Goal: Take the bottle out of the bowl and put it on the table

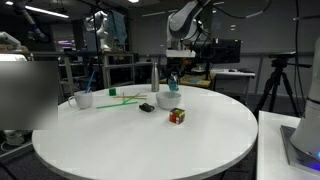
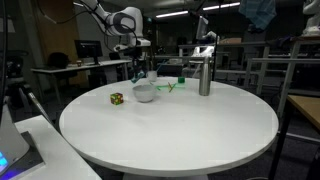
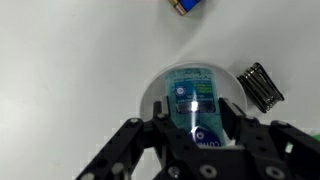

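My gripper (image 3: 196,118) is shut on the small blue-green bottle (image 3: 193,95), with a black finger against each of its sides. In the wrist view the bottle lies over the white bowl (image 3: 151,93), whose round rim shows behind it. In an exterior view the gripper (image 1: 174,72) holds the bottle (image 1: 173,80) just above the bowl (image 1: 165,99) on the round white table (image 1: 150,145). From the opposite side the gripper (image 2: 140,68) hangs over the bowl (image 2: 145,93). I cannot tell if the bottle's bottom end still touches the bowl.
A coloured cube (image 1: 177,115) and a small black ribbed object (image 1: 147,107) lie close to the bowl. A tall grey metal bottle (image 2: 204,72) stands behind it. A white cup with a blue stick (image 1: 84,98) stands at the table's far side, with green sticks (image 1: 122,97) nearby.
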Available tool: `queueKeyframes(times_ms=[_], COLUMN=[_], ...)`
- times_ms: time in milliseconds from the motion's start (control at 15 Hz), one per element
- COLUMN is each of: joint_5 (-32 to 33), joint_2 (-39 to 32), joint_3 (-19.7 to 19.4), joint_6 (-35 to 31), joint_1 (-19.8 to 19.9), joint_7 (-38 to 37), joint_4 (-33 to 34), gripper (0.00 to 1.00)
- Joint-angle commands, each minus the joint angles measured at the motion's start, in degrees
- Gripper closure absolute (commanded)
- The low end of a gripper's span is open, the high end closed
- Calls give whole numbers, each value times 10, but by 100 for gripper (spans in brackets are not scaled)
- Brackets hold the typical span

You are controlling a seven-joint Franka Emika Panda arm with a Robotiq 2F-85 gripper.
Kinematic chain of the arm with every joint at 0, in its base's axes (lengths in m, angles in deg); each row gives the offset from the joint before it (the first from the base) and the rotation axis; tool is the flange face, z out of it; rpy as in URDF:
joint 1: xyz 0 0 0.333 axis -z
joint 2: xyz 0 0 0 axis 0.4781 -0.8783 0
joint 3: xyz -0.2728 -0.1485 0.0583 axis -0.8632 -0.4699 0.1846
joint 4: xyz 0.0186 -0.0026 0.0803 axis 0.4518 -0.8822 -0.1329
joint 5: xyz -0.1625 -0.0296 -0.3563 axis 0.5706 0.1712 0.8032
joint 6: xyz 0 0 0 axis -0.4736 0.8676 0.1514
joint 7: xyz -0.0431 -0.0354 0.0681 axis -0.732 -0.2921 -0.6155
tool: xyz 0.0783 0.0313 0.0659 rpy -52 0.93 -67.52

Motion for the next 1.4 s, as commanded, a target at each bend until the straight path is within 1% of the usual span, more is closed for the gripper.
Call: queueKeyframes(times_ms=[0, 133, 200, 333, 533, 733, 1000, 1333], joint_5=[-32, -44, -46, -49, -31, -32, -25, -16], joint_2=[15, 8, 9, 14, 22, 28, 35, 41], joint_3=[2, 3, 3, 4, -2, -7, -18, -31], joint_6=[63, 99, 101, 98, 85, 83, 83, 87], joint_1=[-1, -2, -3, -4, -6, 0, 7, 18], joint_7=[-41, -66, -78, -101, -161, -199, -227, -230], joint_4=[-3, 4, 4, 2, -5, -12, -21, -40], gripper=[72, 72, 72, 72, 72, 72, 72, 72])
